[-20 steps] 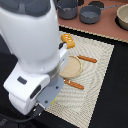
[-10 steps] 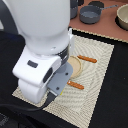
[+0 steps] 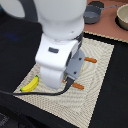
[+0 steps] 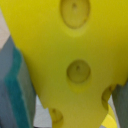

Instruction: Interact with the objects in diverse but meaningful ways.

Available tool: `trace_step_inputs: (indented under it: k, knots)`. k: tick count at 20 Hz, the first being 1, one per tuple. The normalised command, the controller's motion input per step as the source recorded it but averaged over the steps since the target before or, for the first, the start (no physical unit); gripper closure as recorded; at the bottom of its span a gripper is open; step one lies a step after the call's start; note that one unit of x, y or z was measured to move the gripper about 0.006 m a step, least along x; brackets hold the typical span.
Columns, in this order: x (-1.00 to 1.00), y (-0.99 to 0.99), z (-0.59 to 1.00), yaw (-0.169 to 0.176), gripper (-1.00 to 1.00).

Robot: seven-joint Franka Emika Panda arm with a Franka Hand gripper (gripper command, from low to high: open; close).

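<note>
Since half a second ago the arm's white body has moved further over the woven mat, now hiding the mat's middle, where a round plate showed before. Landmark: the mat. On its edge toward the exterior view's left lies the yellow banana, clear of the arm. Two orange-brown utensil handles peek from behind the arm, one toward the exterior view's right, one nearer the front. Beyond the mat, on the tabletop, stand a grey saucepan and a bowl. Up close, the wrist view is filled by the yellow cheese wedge, holes visible, with the pincer's grey fingers pressed against both its sides, gripping it.
</note>
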Motion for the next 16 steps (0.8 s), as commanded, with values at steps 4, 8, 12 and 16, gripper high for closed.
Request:
trace_step_inputs:
  k: [4,8,12,16]
  knots:
    - [-0.13,0.81,0.09,0.095,1.00]
    - [-0.21,0.82,0.07,0.088,1.00]
    - [-0.25,0.81,0.04,0.087,1.00]
    - [-0.24,0.81,0.01,0.083,1.00]
